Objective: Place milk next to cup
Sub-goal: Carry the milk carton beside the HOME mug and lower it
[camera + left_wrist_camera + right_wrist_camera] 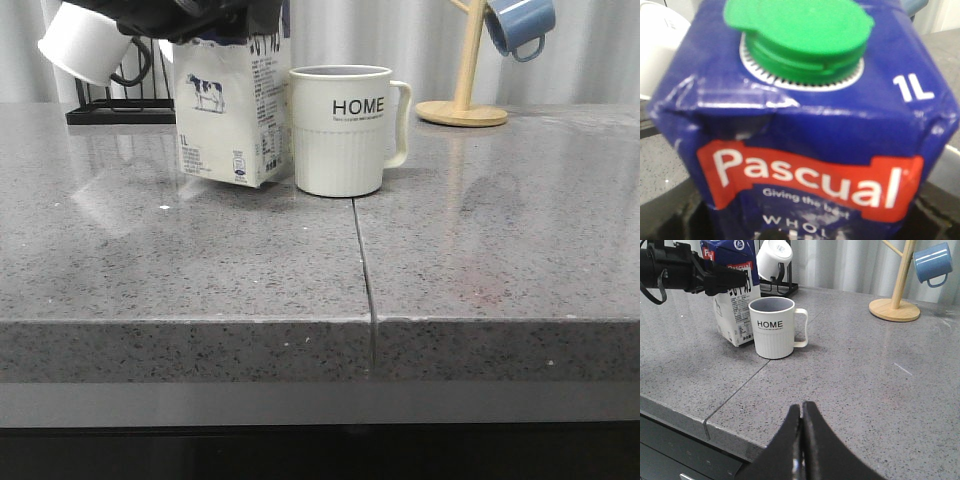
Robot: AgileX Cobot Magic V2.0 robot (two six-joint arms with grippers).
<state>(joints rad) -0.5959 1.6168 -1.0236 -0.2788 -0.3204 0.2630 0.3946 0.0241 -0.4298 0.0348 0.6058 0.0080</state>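
The milk (232,110) is a white carton with a cow picture, standing just left of the cup (342,130), a small gap between them. I cannot tell whether its base rests on the counter. The cup is a cream ribbed mug reading "HOME", handle to the right. My left gripper (215,22) is shut on the carton's top. In the left wrist view the carton's blue top (805,130) with a green cap (800,35) fills the frame. In the right wrist view the milk (735,305) and cup (772,327) show at the far left. My right gripper (801,407) is shut and empty over the counter's front edge.
A black rack (120,105) with a white black-handled mug (85,45) stands behind the milk. A wooden mug tree (462,100) with a blue mug (520,25) stands at the back right. A seam (362,270) runs across the grey counter (500,250).
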